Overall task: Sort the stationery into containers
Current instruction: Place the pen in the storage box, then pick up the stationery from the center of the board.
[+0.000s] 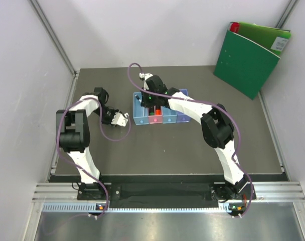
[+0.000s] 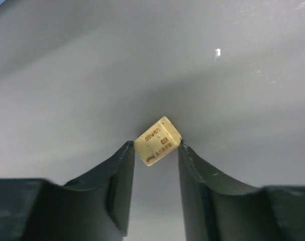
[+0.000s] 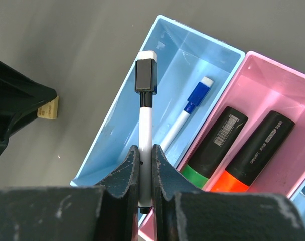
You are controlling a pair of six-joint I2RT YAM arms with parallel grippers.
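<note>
Desk: we see a dark grey desk under everything, with both arm bases bolted at its near edge.
Left tool: the left tool hangs low over the desk. It is to the left of the row of four joined open-topped plastic bins, which are light blue, pink, light blue and purple. Its two black fingers stand partly apart.
Eraser: a small tan rectangular eraser with brown print lies tilted between those fingertips, left of the row. Each tip looks to meet a corner of it, yet we cannot tell whether the left tool pinches it or merely brackets it.
Right tool: the right tool is above the left end of the row, clamped tight on a thin white plastic pen with a square black cap.
Held pen: it sticks out from the fingers cap end forward, over the outer long wall of the row's leftmost bin. We cannot tell whether it touches that wall.
Leftmost bin: the light blue bin at the row's left end holds a white pen with a blue cap, lying slanted on its floor.
Pink bin: the pink bin, second from the row's left end, holds a black marker with a green cap and a black marker with an orange cap, side by side.
Binder: a big green binder stands at the far right corner of the desk, well beyond the row's right end.
</note>
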